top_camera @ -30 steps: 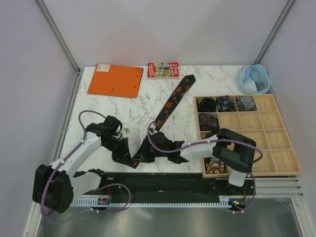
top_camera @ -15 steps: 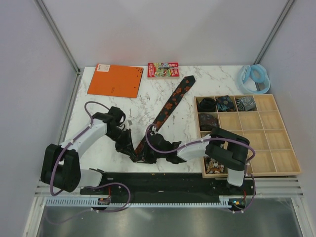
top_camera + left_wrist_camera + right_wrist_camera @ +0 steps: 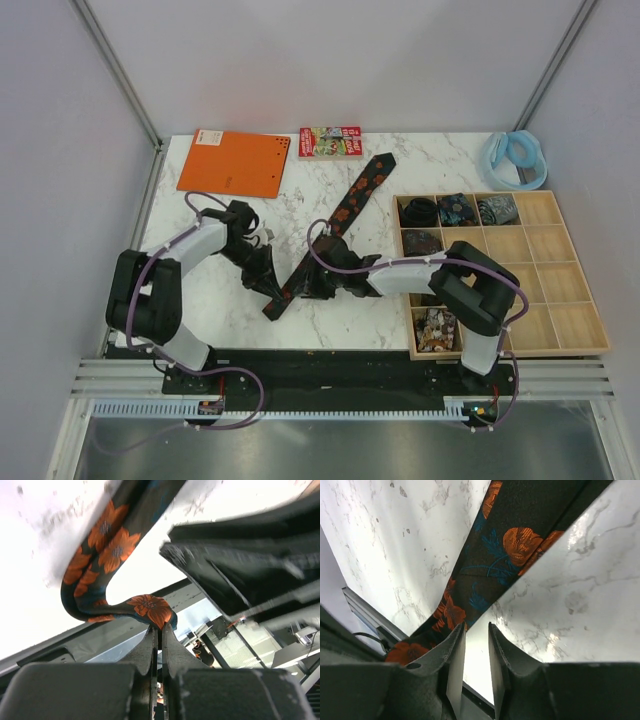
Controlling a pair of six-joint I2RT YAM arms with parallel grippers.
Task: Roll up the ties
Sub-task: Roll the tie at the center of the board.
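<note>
Where the white marble tabletop [image 3: 200, 215] sits inside plain pale grey walls [image 3: 330, 60] with thin metal posts [image 3: 120, 85] in the corners, a long black necktie with orange flowers [image 3: 352, 203] lies slanted across the middle. Its pointed far end is near a small bright picture box [image 3: 330, 141] at the back edge. Its near end is lifted and curled between the two arms.

The left end effector [image 3: 160, 630] is pinched tight on the edge of that curled end. The right end effector [image 3: 474, 640] is just beside the tie, with only a narrow gap between its fingers. Bare marble shows in the gap.

A flat orange notebook [image 3: 233, 163] lies at the back left and a pale blue ring [image 3: 515, 158] at the back right. A wooden tray with square boxes [image 3: 560, 290] rests on the right side. Small rolled ties [image 3: 457, 209] sit in its far left boxes.
</note>
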